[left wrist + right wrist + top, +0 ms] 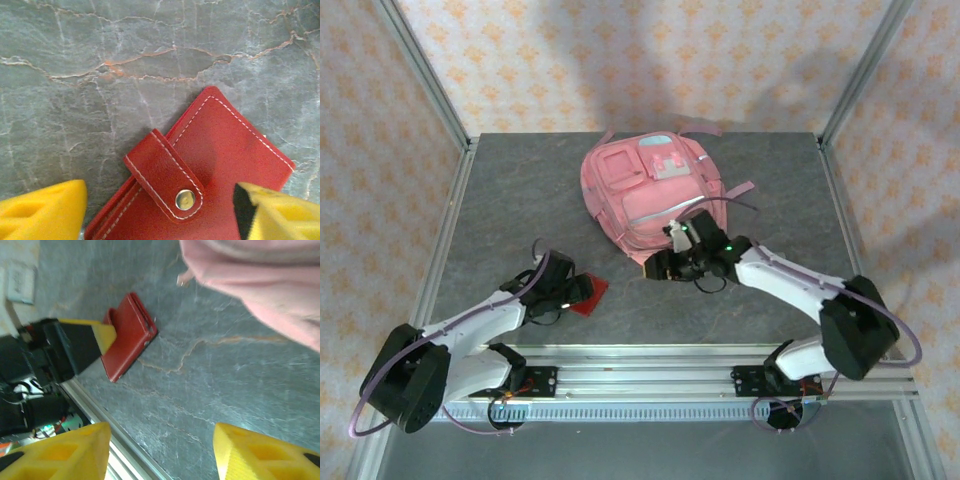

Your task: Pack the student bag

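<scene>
We note left pincer point(160, 215) open, astride red wallet point(210, 150) by near edge of surface point(520, 200) — poised to grasp, we judge. Right pincer point(160, 450) open, empty, beside backpack point(645, 190) — probably to steady it.

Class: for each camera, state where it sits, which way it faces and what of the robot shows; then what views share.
Top external: above and behind, looking down at the grey table, pink fabric backpack and both arms.
Left wrist: on the left gripper, down at the red leather wallet; yellow fingertips show.
Right wrist: on the right gripper, low across the table; yellow fingertips show.
Shared: all see the wallet.
</scene>
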Controlling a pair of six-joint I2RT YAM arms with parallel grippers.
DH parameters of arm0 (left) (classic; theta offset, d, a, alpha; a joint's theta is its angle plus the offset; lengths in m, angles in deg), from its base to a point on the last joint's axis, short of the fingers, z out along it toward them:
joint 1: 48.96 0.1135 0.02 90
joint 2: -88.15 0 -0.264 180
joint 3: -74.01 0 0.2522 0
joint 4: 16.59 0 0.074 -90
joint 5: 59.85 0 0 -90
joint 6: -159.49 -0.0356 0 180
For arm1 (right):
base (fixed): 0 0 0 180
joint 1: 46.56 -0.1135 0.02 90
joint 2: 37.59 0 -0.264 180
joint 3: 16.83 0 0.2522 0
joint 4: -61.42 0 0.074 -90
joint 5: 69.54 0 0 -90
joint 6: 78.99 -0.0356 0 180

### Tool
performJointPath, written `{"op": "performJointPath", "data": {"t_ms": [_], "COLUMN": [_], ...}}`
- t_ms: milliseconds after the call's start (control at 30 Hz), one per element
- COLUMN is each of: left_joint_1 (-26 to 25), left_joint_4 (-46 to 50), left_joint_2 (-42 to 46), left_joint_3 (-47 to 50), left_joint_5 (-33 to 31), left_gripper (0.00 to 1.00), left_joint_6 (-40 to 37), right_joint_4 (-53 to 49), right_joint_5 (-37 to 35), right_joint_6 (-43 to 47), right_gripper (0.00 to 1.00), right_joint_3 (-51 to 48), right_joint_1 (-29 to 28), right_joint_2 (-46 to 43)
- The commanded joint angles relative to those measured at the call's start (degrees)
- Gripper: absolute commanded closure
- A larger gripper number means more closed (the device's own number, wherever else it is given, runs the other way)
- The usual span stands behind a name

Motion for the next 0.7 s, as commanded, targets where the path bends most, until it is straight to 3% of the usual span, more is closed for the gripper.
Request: {"op": "performJointPath", "data": {"t_ms": [0, 100, 200, 267, 333, 433, 667], "left_joint_1": [-0.40, -1.48, -2.31, -2.63, -3.00, -3.10, -3.70], "left_joint_4": [-4.65, -7.26, -8.34, -8.95, -9.70, -10.17, -11.79], "left_joint_2": [1.40, 1.72, 1.12, 0.50, -0.32, -1.96, -4.13], "left_joint_3": [1.89, 3.15, 4.05, 4.58, 5.16, 5.32, 5.21], "left_joint_5": [7.73, 9.22, 8.81, 8.48, 7.96, 7.80, 8.02], "left_gripper": [0.35, 0.45, 0.62, 0.67, 0.80, 0.87, 0.87], "left_joint_6": [2.11, 3.85, 4.37, 4.86, 5.14, 4.92, 5.03], "right_joint_4": [0.80, 1.22, 2.98, 4.11, 4.88, 6.77, 7.41], "right_joint_5": [0.35, 0.68, 1.37, 1.77, 2.21, 3.87, 6.40], "right_joint_6": [1.65, 1.76, 0.85, 0.11, -0.61, -1.76, -2.70], "right_gripper": [0.46, 0.49, 0.49, 0.49, 0.49, 0.49, 0.54], "right_joint_3": [2.56, 5.01, 6.69, 7.85, 9.14, 11.06, 16.93], "right_joint_1": [-2.29, -4.15, -5.43, -5.90, -6.36, -7.18, -9.46], "right_joint_2": [4.98, 10.58, 15.00, 17.46, 19.79, 23.47, 31.46]}}
